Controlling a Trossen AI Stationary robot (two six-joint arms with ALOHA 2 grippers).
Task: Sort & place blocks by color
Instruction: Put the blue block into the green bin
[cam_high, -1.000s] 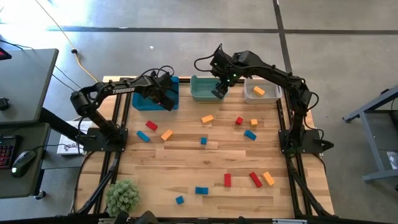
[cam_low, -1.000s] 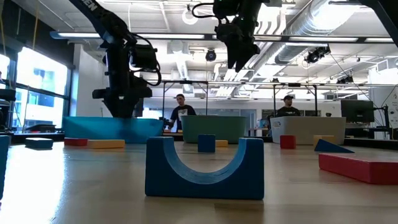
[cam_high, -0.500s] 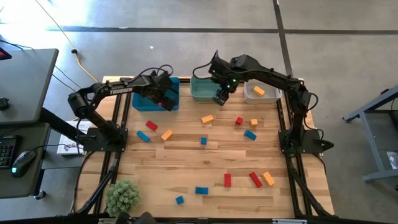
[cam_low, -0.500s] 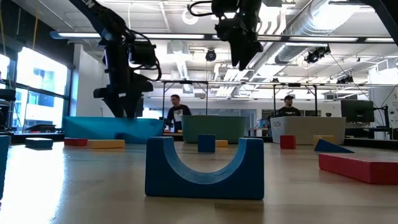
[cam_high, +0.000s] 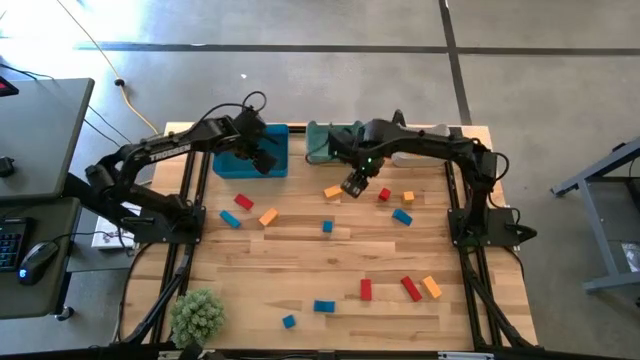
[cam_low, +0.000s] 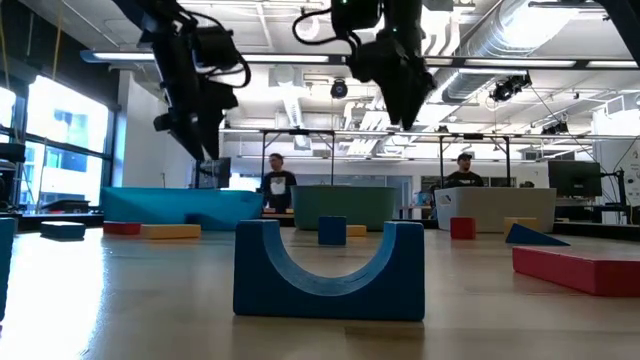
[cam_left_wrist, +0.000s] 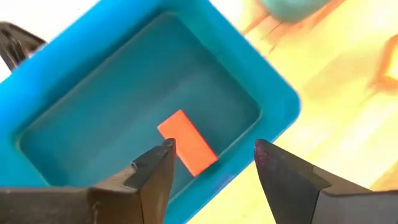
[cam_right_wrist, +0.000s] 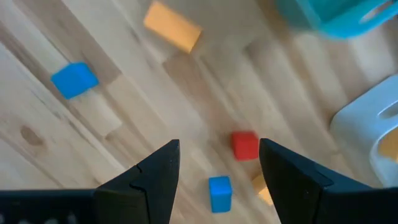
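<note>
High view, left gripper (cam_high: 262, 160): it is hanging over the blue bin (cam_high: 232, 165) at the table's far left, fingers too small here to judge.
High view, right gripper (cam_high: 353, 184): it is hovering above the bare wood just in front of the teal bin (cam_high: 318, 142), beside an orange bar (cam_high: 333, 191) and near a red cube (cam_high: 384, 194).
High view, blocks: they are lying scattered over the wooden table (cam_high: 300, 260); an orange cube (cam_high: 408, 196) and a blue bar (cam_high: 402, 216) are sitting right of the red cube, a small blue cube (cam_high: 327, 227) mid-table, and a red block (cam_high: 243, 202), an orange block (cam_high: 268, 216) and a blue block (cam_high: 231, 219) on the left.
High view, near edge: a red upright bar (cam_high: 366, 290), a red slanted bar (cam_high: 410, 288), an orange piece (cam_high: 431, 287) and two blue pieces (cam_high: 324, 306) are resting there, near a green plant (cam_high: 198, 315).
Low view: both arms are reaching down from above; a blue arch block (cam_low: 328, 268) is standing closest to the lens, and two people are showing beyond the bins.
Left wrist view: the fingers (cam_left_wrist: 149, 177) are standing apart and empty over the blue bin (cam_left_wrist: 261, 93), where a red bar (cam_left_wrist: 186, 142) is lying on the bin's floor.
Right wrist view: the fingers (cam_right_wrist: 158, 174) are spread wide with nothing between them, looking down on the red cube (cam_right_wrist: 245, 145), a blue cube (cam_right_wrist: 219, 191), a blue bar (cam_right_wrist: 74, 79) and the orange bar (cam_right_wrist: 172, 26); the white-grey bin (cam_right_wrist: 367, 124) is showing at the edge.
</note>
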